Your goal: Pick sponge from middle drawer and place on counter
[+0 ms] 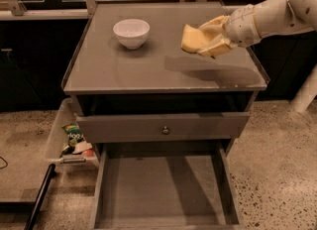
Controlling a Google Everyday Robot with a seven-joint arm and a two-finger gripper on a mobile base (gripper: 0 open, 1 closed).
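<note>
My gripper reaches in from the right, above the right half of the counter. It is shut on the pale-yellow sponge, which hangs clear of the grey top and casts a shadow on it. The cream fingers clasp the sponge's right side. The middle drawer is pulled out wide below, its flat grey floor bare.
A white bowl stands on the counter's back left. A grey drawer front with a round knob sits just under the top. A clear plastic bin of snack packets stands on the floor at the left.
</note>
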